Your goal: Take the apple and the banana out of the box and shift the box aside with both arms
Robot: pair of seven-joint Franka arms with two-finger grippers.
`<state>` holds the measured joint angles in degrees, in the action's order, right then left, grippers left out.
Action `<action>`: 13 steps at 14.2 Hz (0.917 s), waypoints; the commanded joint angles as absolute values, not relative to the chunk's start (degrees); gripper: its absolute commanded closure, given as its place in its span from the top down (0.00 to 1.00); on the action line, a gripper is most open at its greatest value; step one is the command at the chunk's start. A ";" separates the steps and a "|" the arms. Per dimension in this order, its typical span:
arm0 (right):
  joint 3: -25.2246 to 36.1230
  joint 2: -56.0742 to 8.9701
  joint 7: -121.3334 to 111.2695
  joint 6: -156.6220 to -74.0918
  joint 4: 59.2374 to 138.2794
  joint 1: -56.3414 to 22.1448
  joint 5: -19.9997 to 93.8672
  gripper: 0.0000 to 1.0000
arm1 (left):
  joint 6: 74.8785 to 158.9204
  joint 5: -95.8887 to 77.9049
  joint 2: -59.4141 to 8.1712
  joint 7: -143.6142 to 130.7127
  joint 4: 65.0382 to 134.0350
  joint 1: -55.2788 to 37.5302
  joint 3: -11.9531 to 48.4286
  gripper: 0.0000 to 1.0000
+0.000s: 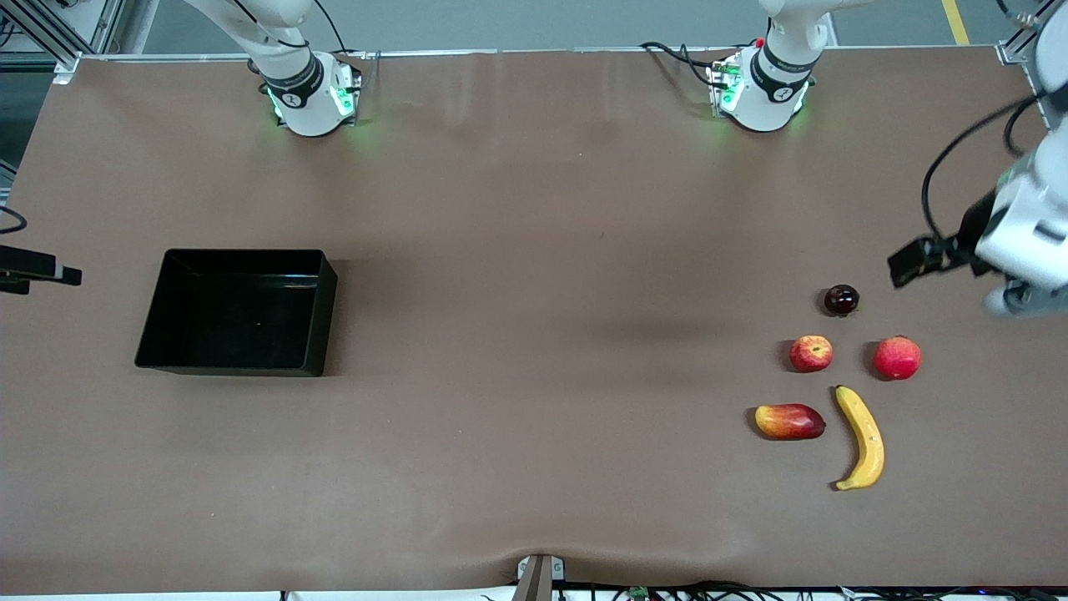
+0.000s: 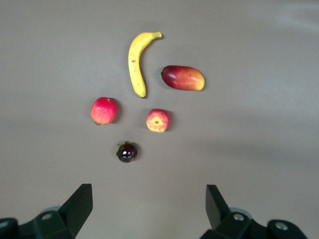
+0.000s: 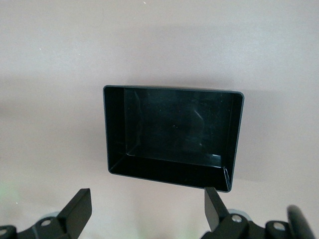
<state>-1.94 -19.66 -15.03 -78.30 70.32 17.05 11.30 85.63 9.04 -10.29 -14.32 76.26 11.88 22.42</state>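
The shallow black plastic tray (image 1: 238,310) is sitting empty toward the right arm's end, with the right gripper (image 3: 144,211) hanging spread above it. The left gripper (image 2: 148,209), jaws wide, is hovering by the fruits: a curved yellow banana (image 1: 862,436) and small red-yellow apple (image 1: 811,353), an oval red-and-yellow mango (image 1: 789,421), a larger red round fruit (image 1: 897,357) and a dark round berry (image 1: 841,300) crowding beside them.

Box (image 1: 238,310) on desk (image 1: 534,250) toward right arm's end; banana (image 1: 863,437), apple (image 1: 811,353), mango (image 1: 789,421) clustered toward left arm's end, banana beside mango.

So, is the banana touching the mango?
Apart. The left wrist view shows bare table between the banana and the mango.
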 commanded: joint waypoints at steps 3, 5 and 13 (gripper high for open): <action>-1.76 -14.60 2.59 -76.12 71.54 9.52 10.21 1.00 | 85.52 2.13 -1.59 -8.98 84.10 6.18 12.44 1.00; -1.85 -12.40 4.04 -76.73 71.54 3.72 1.01 1.00 | 85.52 -0.52 0.60 -6.34 86.21 1.69 5.82 1.00; -1.41 4.37 3.43 -92.86 95.93 4.75 0.53 1.00 | 87.98 0.35 3.96 -6.59 91.14 -1.23 4.31 1.00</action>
<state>-0.86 -3.89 3.72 -86.51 83.26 4.24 1.11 86.59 0.35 2.50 -6.75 89.43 -0.90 4.77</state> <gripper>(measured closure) 0.000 0.000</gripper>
